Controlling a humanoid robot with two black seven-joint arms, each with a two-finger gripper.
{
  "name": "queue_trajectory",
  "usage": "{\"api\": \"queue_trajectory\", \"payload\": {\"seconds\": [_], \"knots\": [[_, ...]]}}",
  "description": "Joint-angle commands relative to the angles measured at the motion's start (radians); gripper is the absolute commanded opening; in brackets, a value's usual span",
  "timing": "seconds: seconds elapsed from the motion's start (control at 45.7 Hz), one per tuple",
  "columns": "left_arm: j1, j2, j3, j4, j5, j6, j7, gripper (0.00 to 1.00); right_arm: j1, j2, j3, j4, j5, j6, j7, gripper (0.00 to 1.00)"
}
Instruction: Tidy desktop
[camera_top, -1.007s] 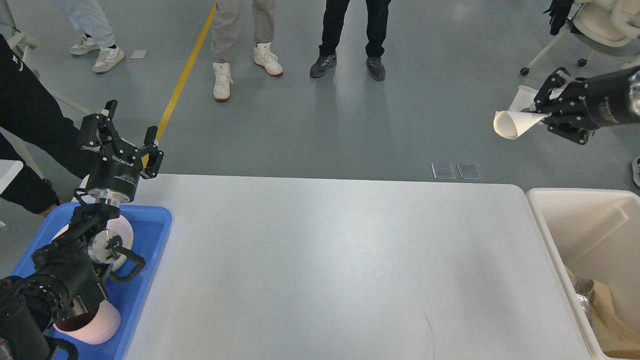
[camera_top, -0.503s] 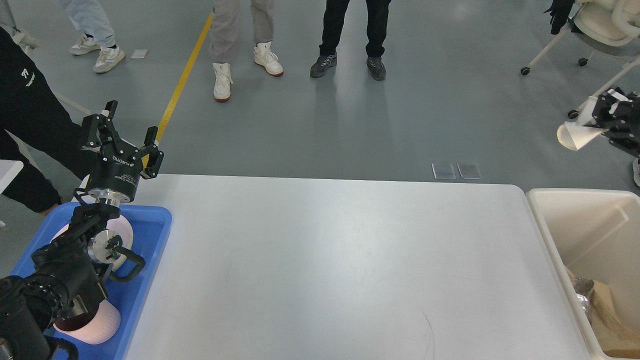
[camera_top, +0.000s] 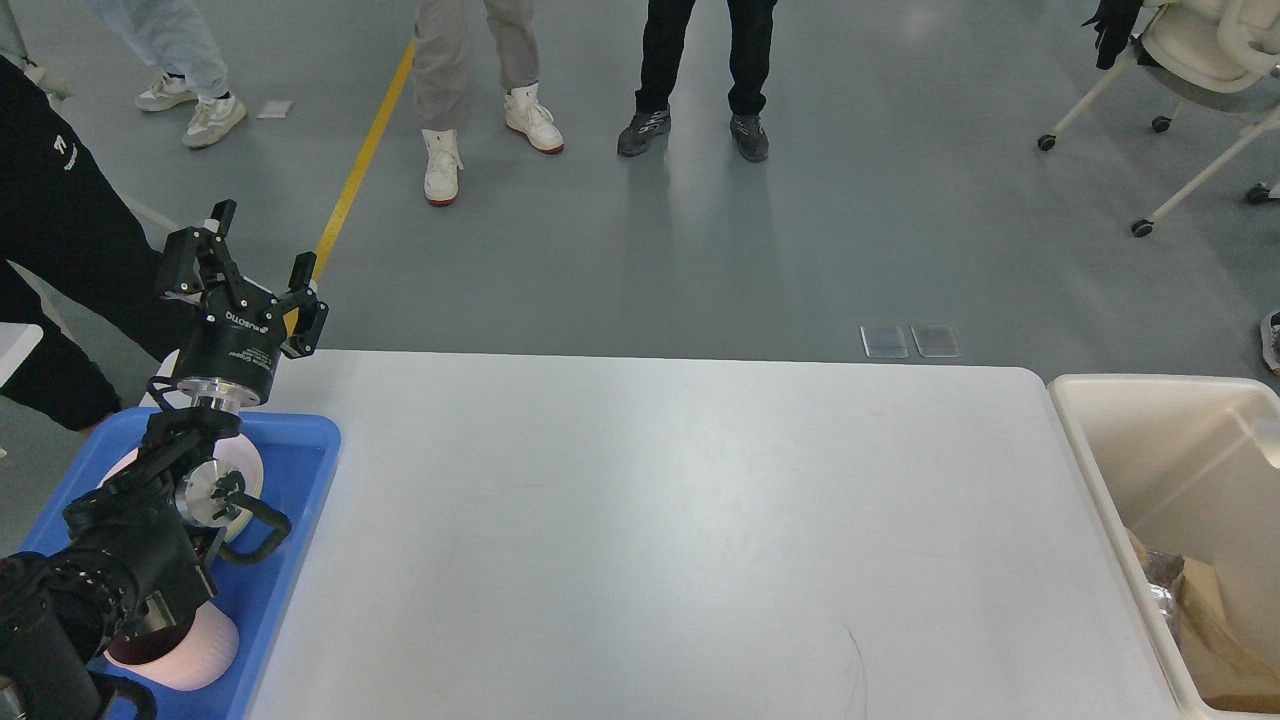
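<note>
Nearest, one pale pink cup (camera_top: 180, 652) with a smooth rounded wall is lying in the near end of the single blue plastic tray (camera_top: 296, 478), partly under the left arm. A second pale round item (camera_top: 245, 468), white to pinkish, is showing farther along the same tray, mostly hidden by the arm's metal joint, so its shape cannot be told fully. The tray is rectangular with rounded corners and a raised glossy rim, sitting on the left end of the desk (camera_top: 660, 530).

The desk is the one large white top, smooth and matte, rectangular with rounded far corners, and it is filling the middle of the view. A thin dark curved scratch or hair (camera_top: 858, 665) is marking its near right part.

At the right, one deep cream bin (camera_top: 1110, 440) with smooth plastic walls is standing against the desk's right edge; crumpled brown paper and something shiny (camera_top: 1200, 630) are lying in its near end.

The left pincer (camera_top: 245, 268) is hanging above the tray's far end and the desk's far left corner, its two black fingers spread apart and holding nothing. The right pincer is out of view.

Beyond, on the grey glossy floor, two small clear squares (camera_top: 910, 341) are lying side by side, one yellow line (camera_top: 365, 150) is running away, three pairs of shoes are standing, and one wheeled cream chair (camera_top: 1200, 50) is sitting far right.
</note>
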Motion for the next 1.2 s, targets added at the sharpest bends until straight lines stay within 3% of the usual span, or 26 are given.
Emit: {"api": "queue_trajectory", "payload": {"seconds": [0.0,0.131,0.657,0.744,0.875,1.007,1.182], "knots": [[0.0,0.0,0.0,0.0,0.0,0.0,0.0,0.96,-0.063,0.035,0.001,-0.024,0.0,-0.006,0.0,0.38],[0.0,0.0,0.0,0.0,0.0,0.0,0.0,0.96,-0.068,0.038,0.002,-0.025,0.001,-0.01,0.0,1.0],[0.0,0.001,0.0,0.0,0.0,0.0,0.0,0.96,-0.045,0.063,0.041,-0.03,0.007,-0.01,0.006,1.0],[0.0,0.0,0.0,0.0,0.0,0.0,0.0,0.96,-0.011,0.061,0.161,-0.03,0.006,-0.01,0.012,1.0],[0.0,0.0,-0.001,0.0,0.0,0.0,0.0,0.96,0.019,0.064,0.539,-0.03,0.006,-0.009,0.028,1.0],[0.0,0.0,0.0,0.0,0.0,0.0,0.0,0.96,0.038,0.074,0.866,-0.018,0.004,-0.003,0.095,1.0],[0.0,0.001,-0.001,0.0,0.0,0.001,0.0,0.96,0.078,0.169,0.999,-0.008,0.004,0.0,0.254,1.0]]}}
